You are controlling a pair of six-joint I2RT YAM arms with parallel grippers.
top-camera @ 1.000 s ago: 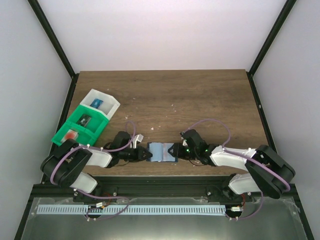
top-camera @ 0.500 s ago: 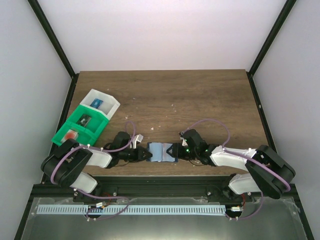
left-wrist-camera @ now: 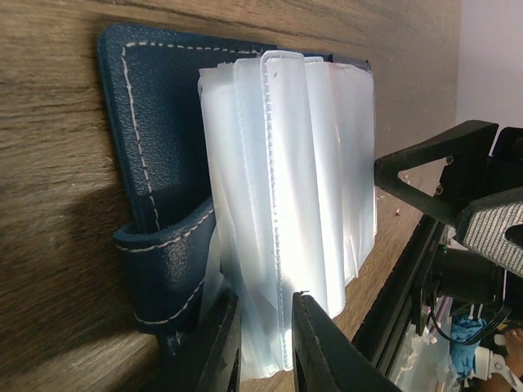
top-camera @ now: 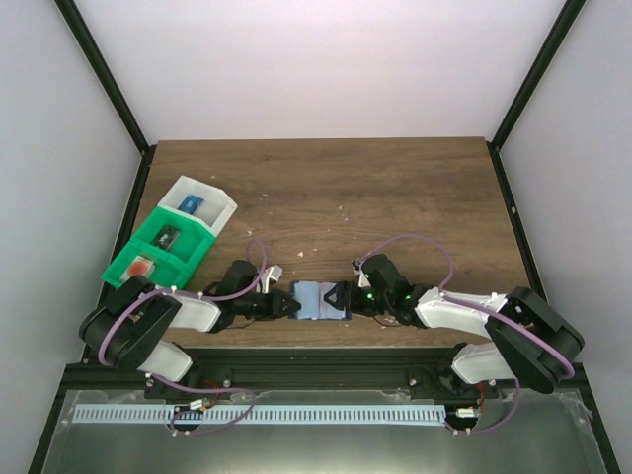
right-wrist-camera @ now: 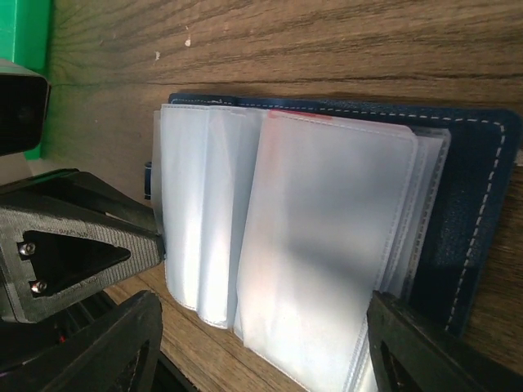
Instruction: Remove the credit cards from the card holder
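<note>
Looking down from the top external view, the card holder (top-camera: 321, 300) lies open on the table (top-camera: 395, 197), just ahead of the two arm bases. The left hand (top-camera: 290, 306) is at its left edge and the right hand (top-camera: 337, 296) at its right edge. Green and white bins (top-camera: 170, 242) sit well to the left of the card holder and farther back. From this height no card can be made out, nor how either hand stands.

The left wrist view fills part of that gap. The left hand's fingers (left-wrist-camera: 219, 351) stand close together, slightly open around the edges of the clear sleeves (left-wrist-camera: 286, 188) that fan out over the card holder's dark blue leather. The sleeves look thin, floppy and glossy, so they would likely buckle or slide rather than resist a pull. This hand seems meant to anchor the card holder. The right hand shows beyond the card holder's far side as a black wedge. No card can be picked out here.

Only the right wrist view shows a credit card (right-wrist-camera: 327, 237): a pale pinkish rectangle with a red strip at one edge, tucked in the sleeve nearest the card holder's stitched panel. The right hand (right-wrist-camera: 263, 304) stands wide apart, one finger on either side of the sleeve stack, gripping nothing. The card is probably light, stiff and slick. The best hold is likely a flat pinch on whichever short edge clears the sleeve mouth, though which edge that is cannot be told.
</note>
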